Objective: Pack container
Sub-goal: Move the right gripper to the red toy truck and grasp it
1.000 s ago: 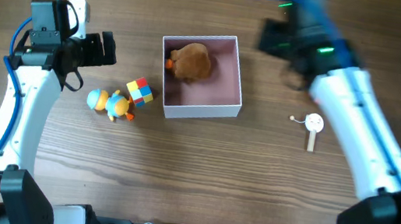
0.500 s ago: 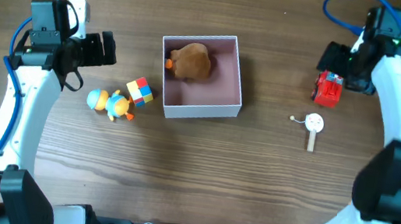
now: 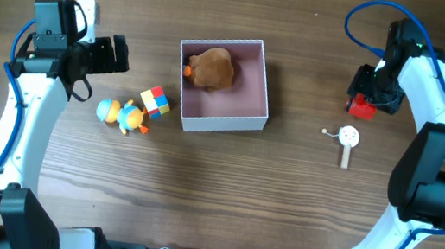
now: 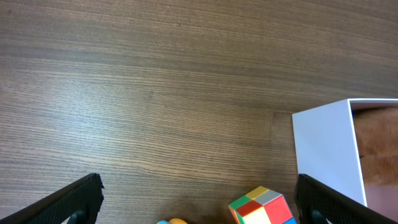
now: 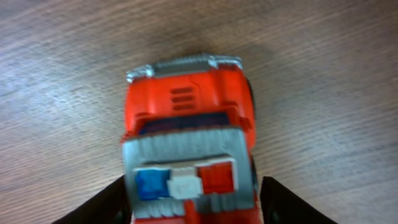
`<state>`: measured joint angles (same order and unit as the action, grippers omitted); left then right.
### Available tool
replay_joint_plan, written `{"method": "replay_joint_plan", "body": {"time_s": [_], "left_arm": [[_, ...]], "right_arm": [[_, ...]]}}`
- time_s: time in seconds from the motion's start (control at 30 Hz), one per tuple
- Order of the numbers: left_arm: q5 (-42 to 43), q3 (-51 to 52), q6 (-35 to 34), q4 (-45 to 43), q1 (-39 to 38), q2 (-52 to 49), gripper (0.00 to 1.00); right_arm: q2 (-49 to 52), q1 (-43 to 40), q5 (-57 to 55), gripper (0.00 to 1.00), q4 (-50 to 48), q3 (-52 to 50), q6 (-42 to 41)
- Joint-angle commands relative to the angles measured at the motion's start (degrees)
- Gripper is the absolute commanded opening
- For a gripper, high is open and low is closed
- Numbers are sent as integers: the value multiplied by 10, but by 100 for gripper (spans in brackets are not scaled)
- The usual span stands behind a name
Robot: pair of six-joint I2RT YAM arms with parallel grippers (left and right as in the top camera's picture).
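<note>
- The container (image 3: 224,123) sits flat on the wooden table (image 3: 221,194), a little left of the middle and toward the far side, open side up.
- It is square, so neither axis is longer. It is turned slightly askew to the wood grain, and the right end of its far wall lies farther back than the left end.
- A brown plush toy (image 3: 211,68) lies inside, in the far-left part of the pink floor. The right and near parts of the floor are bare.
- The left gripper (image 3: 114,54) hovers to the left of the container, near it but apart, roughly level with its far half.
- In the left wrist view its jaws (image 4: 199,186) are spread wide with nothing between them. The container's white wall (image 4: 326,155) shows at the right edge of that view.
- A multicoloured cube (image 3: 154,101) lies just beside the container's near-left corner, with one small duck toy (image 3: 123,115) left of it.
- The right gripper (image 3: 368,94) is well apart from the container, off to its right, low over a red toy truck (image 3: 363,108).
- In the right wrist view its two fingers (image 5: 106,202) stand on either side of the truck (image 5: 186,124), parted and not clamped on it, with a gap showing on the right side.
- A small white disc on a stick (image 3: 347,140) lies near the truck, on its near side.
</note>
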<state>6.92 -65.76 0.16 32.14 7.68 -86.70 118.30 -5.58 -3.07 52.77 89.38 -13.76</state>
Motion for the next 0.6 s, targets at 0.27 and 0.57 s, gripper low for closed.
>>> {"method": "replay_joint_plan", "body": {"time_s": [0.27,0.57], "left_arm": [[-1,-11,11,-1,2,-3,100],[-1,-11,11,-1,2,-3,100]], "right_arm": [[10,-1,-73,37,36,-5,3],[-119,36,-12,31,43,16,18]]}}
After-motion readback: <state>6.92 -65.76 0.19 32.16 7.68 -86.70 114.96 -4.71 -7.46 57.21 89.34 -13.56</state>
